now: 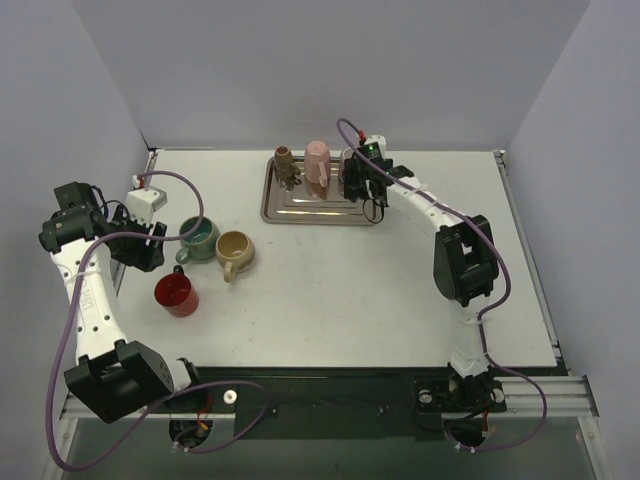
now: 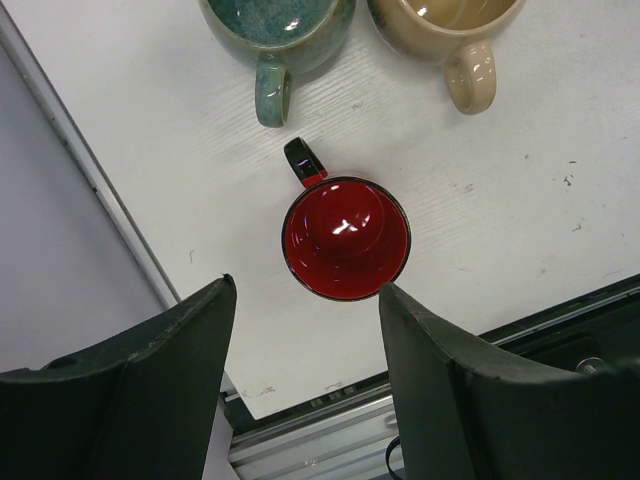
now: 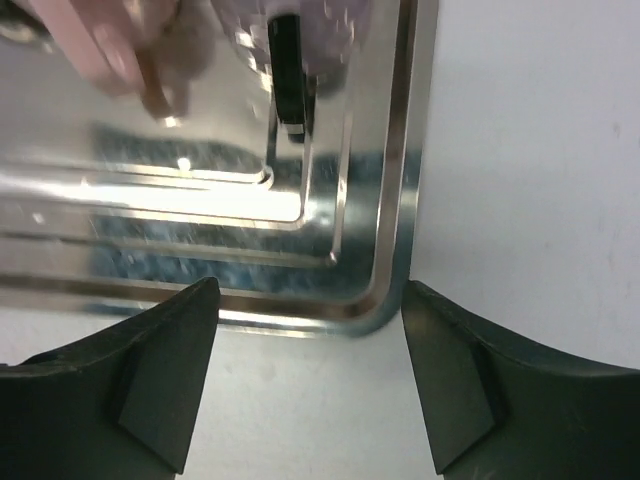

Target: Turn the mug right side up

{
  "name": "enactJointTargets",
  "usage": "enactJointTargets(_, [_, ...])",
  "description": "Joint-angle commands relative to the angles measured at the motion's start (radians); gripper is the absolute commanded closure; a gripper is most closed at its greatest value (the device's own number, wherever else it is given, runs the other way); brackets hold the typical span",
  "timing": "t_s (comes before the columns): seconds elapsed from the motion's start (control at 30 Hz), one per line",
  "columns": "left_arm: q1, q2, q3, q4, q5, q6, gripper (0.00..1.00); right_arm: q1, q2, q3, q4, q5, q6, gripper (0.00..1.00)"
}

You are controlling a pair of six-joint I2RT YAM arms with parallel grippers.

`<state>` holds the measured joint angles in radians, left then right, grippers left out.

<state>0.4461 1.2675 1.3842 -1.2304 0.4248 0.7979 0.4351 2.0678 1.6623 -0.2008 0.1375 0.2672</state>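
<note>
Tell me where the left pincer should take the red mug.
Probably the rim wall opposite the handle, from above: the red mug stands upright, mouth open, handle pointing toward the teal mug, away from the open left pincer.

Under my right gripper the tray is polished metal, mirror-bright, w/ smeared reflections over smooth stepped ridges. Further in on it, the pink mug is too blurred for me to call its finish. Below my left gripper the red mug has a glossy glaze inside w/ sharp highlights, and black gloss on the handle. Beyond it, the green mug has a speckled, shiny glaze; the tan mug is smooth & shiny. The table is white, matt, finely grained, w/ a few scuffs. The fingers on both grippers are dark, matt, plastic-looking.
</note>
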Motion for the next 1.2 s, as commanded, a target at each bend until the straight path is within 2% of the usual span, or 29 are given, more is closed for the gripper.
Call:
enactJointTargets(0.0, [-0.001, -0.014, 0.006, 0.022, 0.042, 0.012, 0.31, 0.008, 0.11, 0.163, 0.072, 0.123, 0.052, 0.34])
enactJointTargets(0.17, [-0.001, -0.01, 0.007, 0.02, 0.054, 0.017, 0.3, 0.002, 0.231, 0.289, 0.083, 0.148, 0.061, 0.36])
enactJointTargets(0.47, [-0.001, -0.017, 0.01, 0.026, 0.08, 0.023, 0.3, -0.021, 0.397, 0.525, 0.034, 0.062, 0.104, 0.42])
enactJointTargets(0.6, [-0.001, -0.026, 0.007, 0.031, 0.085, 0.027, 0.3, -0.035, 0.489, 0.674, -0.012, 0.036, 0.182, 0.45])
enactJointTargets(0.73, [-0.001, -0.042, 0.006, 0.037, 0.077, 0.035, 0.3, -0.055, 0.511, 0.7, -0.032, 0.01, 0.251, 0.56])
enactJointTargets(0.9, [0.0, -0.066, 0.004, 0.04, 0.065, 0.044, 0.3, -0.065, 0.518, 0.706, -0.034, -0.009, 0.277, 0.62])
enactJointTargets(0.97, [-0.001, -0.08, 0.006, 0.042, 0.066, 0.049, 0.3, -0.067, 0.528, 0.72, -0.043, -0.013, 0.277, 0.78])
enactJointTargets(1.0, [0.0, -0.088, 0.006, 0.042, 0.069, 0.049, 0.3, -0.067, 0.531, 0.726, -0.046, -0.015, 0.28, 0.9])
enactJointTargets(1.03, [-0.001, -0.094, 0.006, 0.042, 0.071, 0.05, 0.3, -0.07, 0.529, 0.723, -0.045, -0.018, 0.28, 0.96])
enactJointTargets(1.07, [-0.001, -0.102, 0.006, 0.04, 0.072, 0.05, 0.29, -0.07, 0.519, 0.708, -0.029, -0.042, 0.274, 1.0])
enactJointTargets(1.17, [-0.001, -0.108, 0.007, 0.026, 0.075, 0.054, 0.27, -0.061, 0.473, 0.593, 0.036, -0.082, 0.242, 1.0])
